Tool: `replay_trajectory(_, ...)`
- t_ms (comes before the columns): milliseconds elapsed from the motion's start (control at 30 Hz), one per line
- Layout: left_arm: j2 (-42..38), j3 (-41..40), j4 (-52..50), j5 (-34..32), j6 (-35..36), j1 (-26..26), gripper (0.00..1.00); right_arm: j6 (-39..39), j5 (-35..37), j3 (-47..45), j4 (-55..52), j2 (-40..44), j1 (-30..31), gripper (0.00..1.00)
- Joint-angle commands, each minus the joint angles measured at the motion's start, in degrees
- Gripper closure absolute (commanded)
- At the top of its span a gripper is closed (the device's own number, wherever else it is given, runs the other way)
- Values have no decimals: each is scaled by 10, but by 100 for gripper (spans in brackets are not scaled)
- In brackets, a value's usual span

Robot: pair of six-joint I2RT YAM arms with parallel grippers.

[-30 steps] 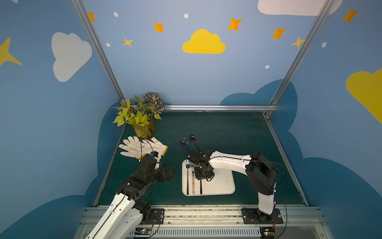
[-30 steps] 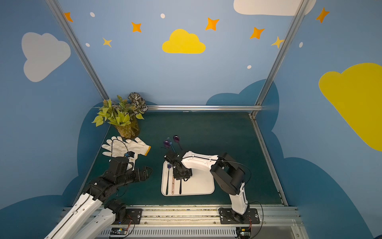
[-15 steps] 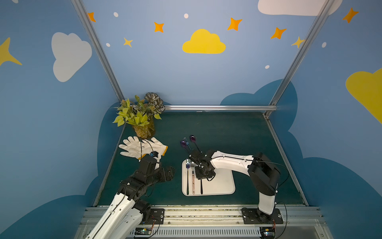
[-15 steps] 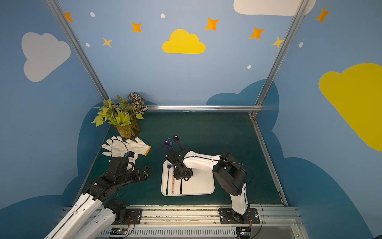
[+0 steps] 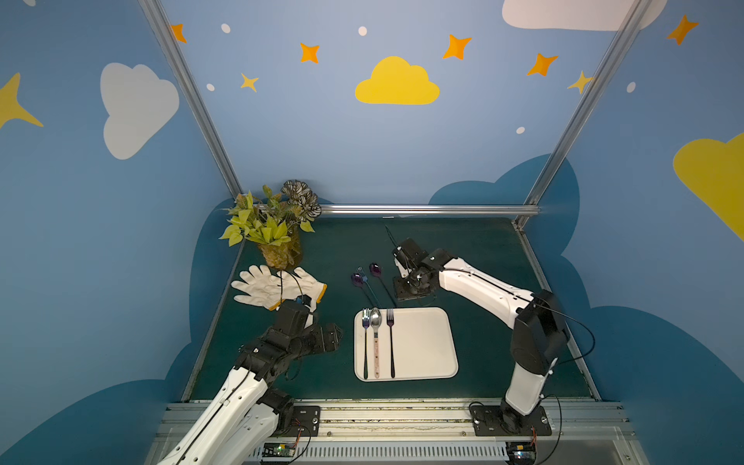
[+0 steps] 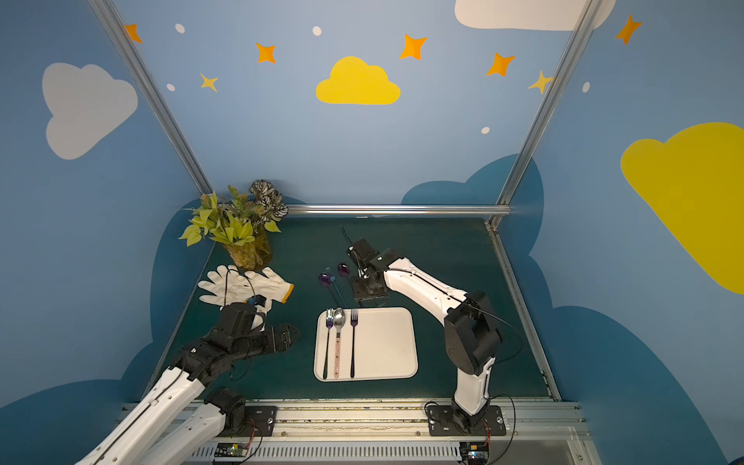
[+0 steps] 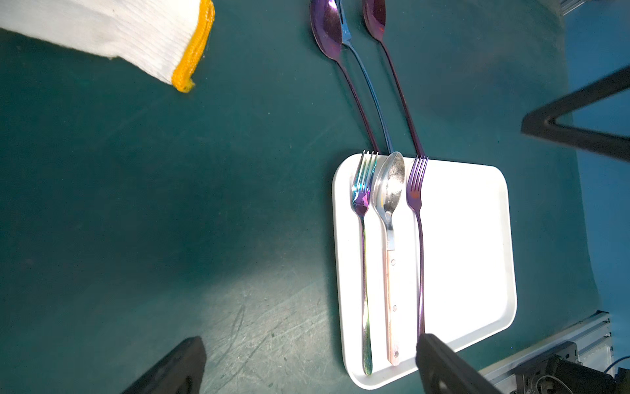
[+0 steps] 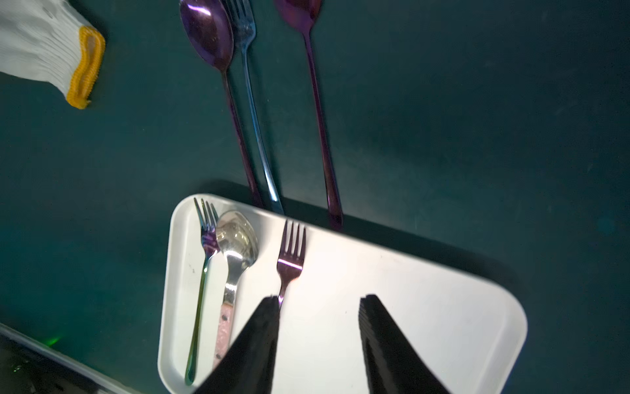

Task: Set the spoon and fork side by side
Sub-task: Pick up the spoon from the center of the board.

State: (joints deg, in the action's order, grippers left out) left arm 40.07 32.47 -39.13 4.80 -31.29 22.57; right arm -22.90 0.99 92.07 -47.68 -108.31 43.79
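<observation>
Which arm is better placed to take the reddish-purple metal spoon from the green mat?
Right. The right gripper, open, hangs close by the reddish-purple metal spoon; the left gripper, also open, sits farther off beside the white plastic tray.
</observation>
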Motion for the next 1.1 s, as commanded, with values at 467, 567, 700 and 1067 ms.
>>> replay_trajectory(467,6,9,-11,-1,8,1,0,157,-21,337,-46,-304,-37,59)
replay_trajectory(567,2,7,-11,-4,5,1,0,156,-28,362,-46,-331,-37,61)
replay_trajectory(700,2,5,-10,-8,3,1,0,150,-24,379,-46,-357,-37,64)
replay_trajectory(1067,4,6,-11,-13,3,1,0,130,-31,375,-57,-385,-36,76)
